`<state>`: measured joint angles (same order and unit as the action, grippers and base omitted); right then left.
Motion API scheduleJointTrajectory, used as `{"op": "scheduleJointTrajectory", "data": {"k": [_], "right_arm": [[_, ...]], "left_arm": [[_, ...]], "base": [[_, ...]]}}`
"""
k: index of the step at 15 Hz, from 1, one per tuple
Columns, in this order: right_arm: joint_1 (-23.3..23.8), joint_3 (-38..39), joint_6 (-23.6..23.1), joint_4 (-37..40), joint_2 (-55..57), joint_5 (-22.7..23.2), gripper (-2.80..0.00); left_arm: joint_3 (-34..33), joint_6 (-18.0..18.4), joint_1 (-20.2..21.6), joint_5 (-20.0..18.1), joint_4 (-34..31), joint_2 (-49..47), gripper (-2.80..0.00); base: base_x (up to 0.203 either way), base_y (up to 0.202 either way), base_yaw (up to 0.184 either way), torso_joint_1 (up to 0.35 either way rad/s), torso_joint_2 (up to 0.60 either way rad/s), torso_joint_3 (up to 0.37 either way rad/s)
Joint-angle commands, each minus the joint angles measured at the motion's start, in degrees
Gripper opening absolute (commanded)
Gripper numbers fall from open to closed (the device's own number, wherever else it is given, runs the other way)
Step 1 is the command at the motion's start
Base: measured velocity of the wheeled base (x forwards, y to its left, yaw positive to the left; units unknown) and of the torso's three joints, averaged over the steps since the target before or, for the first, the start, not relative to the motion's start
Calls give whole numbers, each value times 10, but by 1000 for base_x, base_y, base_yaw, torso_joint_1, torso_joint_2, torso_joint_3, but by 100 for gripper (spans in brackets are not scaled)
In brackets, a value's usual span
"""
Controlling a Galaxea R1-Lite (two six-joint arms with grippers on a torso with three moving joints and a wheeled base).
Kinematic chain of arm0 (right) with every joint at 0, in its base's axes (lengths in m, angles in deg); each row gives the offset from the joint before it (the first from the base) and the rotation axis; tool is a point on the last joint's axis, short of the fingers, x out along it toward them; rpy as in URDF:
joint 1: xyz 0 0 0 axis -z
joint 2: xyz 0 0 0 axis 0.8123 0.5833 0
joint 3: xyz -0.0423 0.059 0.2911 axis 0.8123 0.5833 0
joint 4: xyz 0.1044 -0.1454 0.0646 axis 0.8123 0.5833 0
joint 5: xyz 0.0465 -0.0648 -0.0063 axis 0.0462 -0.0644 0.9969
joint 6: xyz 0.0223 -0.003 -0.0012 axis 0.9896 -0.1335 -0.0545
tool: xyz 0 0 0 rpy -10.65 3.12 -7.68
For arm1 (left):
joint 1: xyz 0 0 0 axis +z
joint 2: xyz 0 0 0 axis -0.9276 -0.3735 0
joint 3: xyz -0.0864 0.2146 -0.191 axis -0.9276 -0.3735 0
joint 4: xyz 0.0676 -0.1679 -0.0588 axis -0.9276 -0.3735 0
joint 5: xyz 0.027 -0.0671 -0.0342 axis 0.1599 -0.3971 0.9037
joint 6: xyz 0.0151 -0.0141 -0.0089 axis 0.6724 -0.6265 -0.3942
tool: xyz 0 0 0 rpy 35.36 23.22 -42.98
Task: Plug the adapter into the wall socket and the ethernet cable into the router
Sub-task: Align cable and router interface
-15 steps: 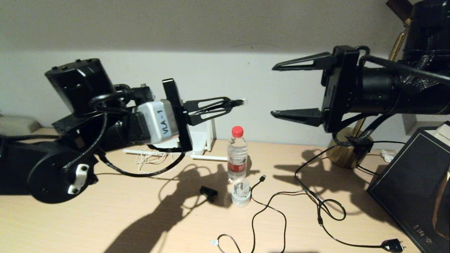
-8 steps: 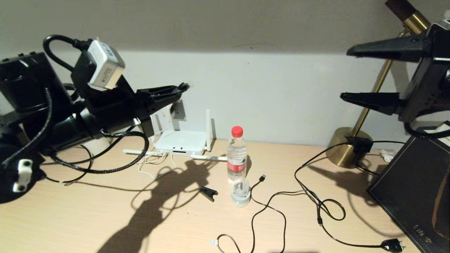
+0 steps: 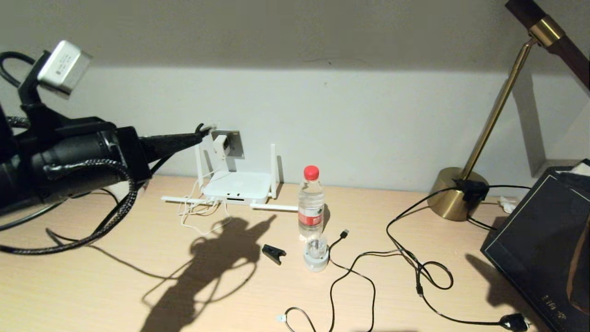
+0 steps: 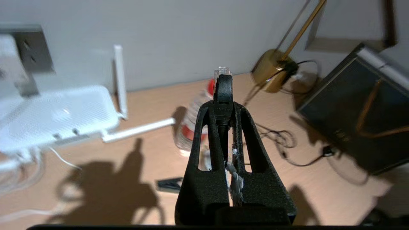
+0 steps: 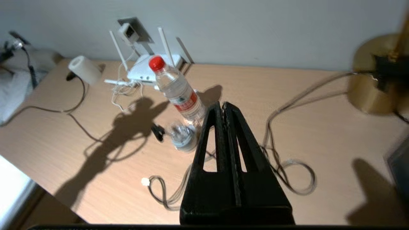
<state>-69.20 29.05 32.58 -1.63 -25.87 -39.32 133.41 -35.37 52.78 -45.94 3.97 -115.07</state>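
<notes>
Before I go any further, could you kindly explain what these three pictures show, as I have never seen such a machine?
This is a two-armed robot at a desk. One picture looks down from its head; the others look along each wrist's fingers. The left gripper is shut on the ethernet cable, its clear plug poking out. The right gripper is shut and holds nothing. By the wall stands the router; above it the adapter sits in the wall socket. A water bottle, a brass lamp and loose cords are also there.
</notes>
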Motion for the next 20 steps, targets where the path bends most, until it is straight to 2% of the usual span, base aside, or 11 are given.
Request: {"op": "scheduleJointTrajectory", "data": {"k": [1,3,4,5,7,9,11,13,15,17,20], "right_arm": [[1,36,5,71,-139,-32,-280],[2,83,8,111,-199,-142,-280],[11,106,8,118,-211,-170,-280],[37,121,5,121,-215,-179,-280],[95,134,0,123,-221,-184,-280],[141,153,-35,123,-251,-183,-280],[139,216,-133,122,-338,-163,-280],[141,323,-210,112,-418,-125,-280],[144,383,-230,95,-492,-80,-280],[146,412,-238,71,-501,-47,-280],[147,447,-270,-30,-500,-54,-280]], "left_arm": [[-48,-22,-8,0,4,54,-280],[-51,-44,-32,2,5,58,-280],[-50,-68,-35,3,5,56,-280],[-50,-101,-35,4,6,52,-280],[-65,-118,-35,23,10,41,-280],[-90,-110,-41,50,49,33,-280],[-112,-86,-37,100,60,25,-280],[-131,-66,-38,120,64,-4,-280],[-151,-42,-42,141,67,-42,-280],[-177,-39,-29,158,96,-65,-280],[-204,-6,-27,201,113,-82,-280]], "base": [[0,0,0,0,0,0],[0,0,0,0,0,0],[0,0,0,0,0,0],[0,0,0,0,0,0],[0,0,0,0,0,0],[0,0,0,0,0,0],[0,0,0,0,0,0],[0,0,0,0,0,0],[0,0,0,0,0,0],[0,0,0,0,0,0],[0,0,0,0,0,0]]}}
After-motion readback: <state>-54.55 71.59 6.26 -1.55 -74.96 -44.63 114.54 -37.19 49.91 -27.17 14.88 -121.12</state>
